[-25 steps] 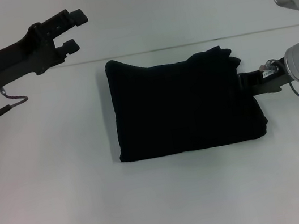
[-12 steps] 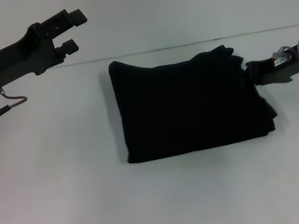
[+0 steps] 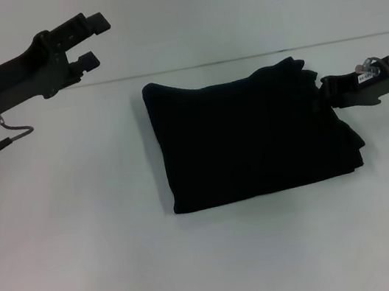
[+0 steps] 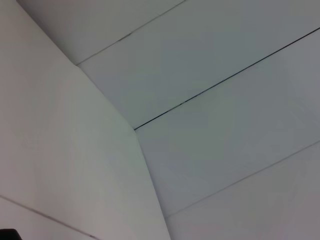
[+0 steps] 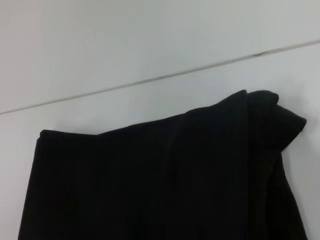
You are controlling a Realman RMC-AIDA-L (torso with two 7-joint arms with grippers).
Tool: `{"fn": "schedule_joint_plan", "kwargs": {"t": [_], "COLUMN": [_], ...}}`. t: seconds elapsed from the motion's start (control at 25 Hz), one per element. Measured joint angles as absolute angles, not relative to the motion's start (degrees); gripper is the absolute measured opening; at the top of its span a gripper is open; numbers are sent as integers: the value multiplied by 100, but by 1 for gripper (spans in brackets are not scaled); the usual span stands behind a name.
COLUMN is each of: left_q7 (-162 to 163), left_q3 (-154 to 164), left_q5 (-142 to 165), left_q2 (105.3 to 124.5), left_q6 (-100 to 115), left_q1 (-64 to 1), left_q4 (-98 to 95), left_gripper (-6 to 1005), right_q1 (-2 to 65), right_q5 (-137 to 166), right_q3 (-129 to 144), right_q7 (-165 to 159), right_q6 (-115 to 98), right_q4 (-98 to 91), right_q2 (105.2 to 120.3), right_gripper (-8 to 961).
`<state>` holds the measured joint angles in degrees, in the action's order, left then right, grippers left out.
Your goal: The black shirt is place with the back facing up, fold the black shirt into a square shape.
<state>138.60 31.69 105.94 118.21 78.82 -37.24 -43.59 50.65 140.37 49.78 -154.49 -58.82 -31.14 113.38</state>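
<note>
Matt black cloth shirt (image 3: 253, 136), smooth table (image 3: 77, 247)

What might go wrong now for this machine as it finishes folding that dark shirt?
The right tool sits at the black shirt's right edge, where the layers look bunched and uneven; pulling away could drag them and spoil the square. The far right corner already sticks up, so the fold might loosen. The left tool hangs open, off the cloth, unable to steady it.

Pale surface (image 3: 88, 268) carrying one folded garment

The black shirt (image 3: 253, 136) lies flat on the plain whitish surface, folded into a rough rectangle near the middle and toward the far edge; its right-hand edge is bunched and uneven, and a thin dark seam line crosses behind it.
</note>
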Motion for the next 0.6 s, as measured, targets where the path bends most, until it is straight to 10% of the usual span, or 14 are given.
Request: {"fn": "schedule_joint_plan", "kwargs": {"t": [0.36,0.6], "left_q7": [13829,13837], "left_q3": [3163,3171], "left_q5": [10535,10535], "left_q2": [11827,11828], "left_q6": [7892,7977], "left_q1": [-3708,-3627], "left_q4": [-4359,-4353], "left_gripper": [890,890], "right_q1": [4977,4814], "right_q5": [14079,14137], "right_q3": [4830,4775], "right_q7": [-15492,-15797], "right_q6": [-5723,-5583], "right_q4": [-3050,-3105], "right_q2": [11234,10976], "right_gripper": [14,204]}}
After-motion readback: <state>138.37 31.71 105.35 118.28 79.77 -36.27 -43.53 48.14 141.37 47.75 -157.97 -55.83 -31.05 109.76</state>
